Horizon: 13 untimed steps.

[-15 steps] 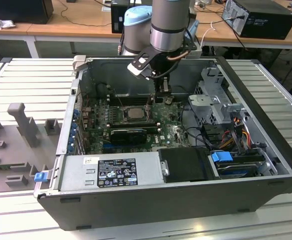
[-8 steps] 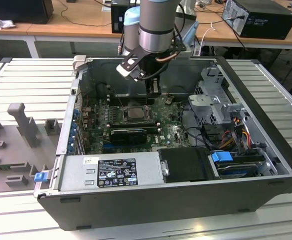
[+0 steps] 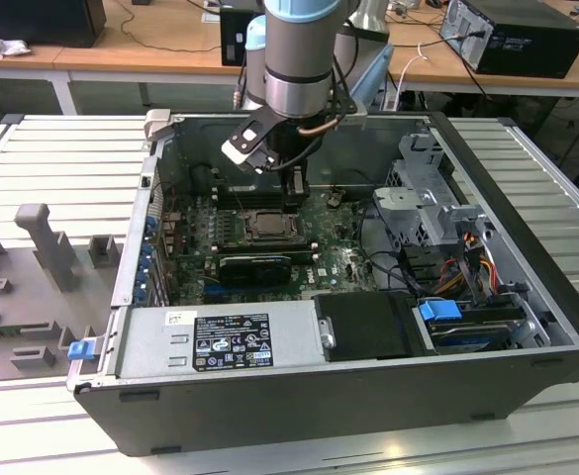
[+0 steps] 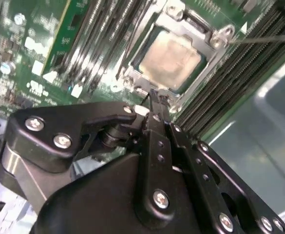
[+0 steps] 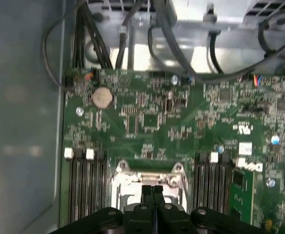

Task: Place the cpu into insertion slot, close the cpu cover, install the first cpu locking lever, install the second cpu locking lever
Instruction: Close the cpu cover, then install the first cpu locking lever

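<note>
The cpu [image 4: 170, 59] lies flat in the insertion slot [image 3: 269, 224], its pale beige-silver face showing through the window of the silvery cpu cover [image 4: 203, 73], which lies down around it. A thin metal lever rod [image 4: 264, 39] runs out from one corner of the socket. My gripper [image 4: 154, 97] is shut, its black fingers pressed together with nothing visible between them. Its tip hangs just over the socket's rim. In the exterior view the gripper [image 3: 295, 193] stands just behind the socket. In the first wrist view the gripper [image 5: 152, 191] covers the socket's middle [image 5: 127, 187].
Long black memory slots [image 5: 84, 185] flank the socket on both sides. A black card with a heatsink [image 3: 254, 264] lies in front of the socket, the power supply [image 3: 220, 341] nearer the case's front wall. A drive cage [image 3: 428, 208] and cable bundle [image 3: 467, 262] fill the exterior view's right.
</note>
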Tool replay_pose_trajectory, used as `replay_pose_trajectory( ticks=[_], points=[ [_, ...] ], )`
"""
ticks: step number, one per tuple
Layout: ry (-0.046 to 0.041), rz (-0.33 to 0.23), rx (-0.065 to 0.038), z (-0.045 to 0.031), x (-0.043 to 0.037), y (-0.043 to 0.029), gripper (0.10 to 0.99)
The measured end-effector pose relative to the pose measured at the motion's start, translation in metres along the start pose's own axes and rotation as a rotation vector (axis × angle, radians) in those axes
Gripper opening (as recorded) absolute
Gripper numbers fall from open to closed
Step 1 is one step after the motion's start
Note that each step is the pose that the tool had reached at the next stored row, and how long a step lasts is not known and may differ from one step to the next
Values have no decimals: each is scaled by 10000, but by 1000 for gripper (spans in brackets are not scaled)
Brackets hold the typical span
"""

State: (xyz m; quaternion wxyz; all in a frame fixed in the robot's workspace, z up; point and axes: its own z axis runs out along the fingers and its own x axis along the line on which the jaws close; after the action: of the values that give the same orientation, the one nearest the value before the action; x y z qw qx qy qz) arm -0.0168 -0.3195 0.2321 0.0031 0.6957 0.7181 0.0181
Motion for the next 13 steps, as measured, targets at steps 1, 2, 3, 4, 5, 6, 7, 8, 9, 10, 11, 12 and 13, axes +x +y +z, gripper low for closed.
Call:
replay_pose_trajectory(
  ticks=[1,2,3,4,5,6,7,8,9,10,11,12,13],
  points=[
    [1,-6,1,0,1,-40,106],
    [1,-10,0,0,3,-88,106],
    [1,-10,-1,0,4,-102,106],
    [2,-12,-1,-1,5,-121,106],
    [2,-13,0,-1,5,-141,106],
    [1,-13,-1,-2,6,-163,106],
    [2,-11,0,-3,7,-195,106],
    [2,-13,0,-4,8,-232,106],
    [2,-13,0,-5,9,-263,106],
    [2,-11,-1,-6,10,-286,106],
    [2,-11,-1,-6,10,-303,106],
    [2,-12,-1,-7,12,-336,106],
    [-1,-14,1,-13,11,-336,106]
  ],
)
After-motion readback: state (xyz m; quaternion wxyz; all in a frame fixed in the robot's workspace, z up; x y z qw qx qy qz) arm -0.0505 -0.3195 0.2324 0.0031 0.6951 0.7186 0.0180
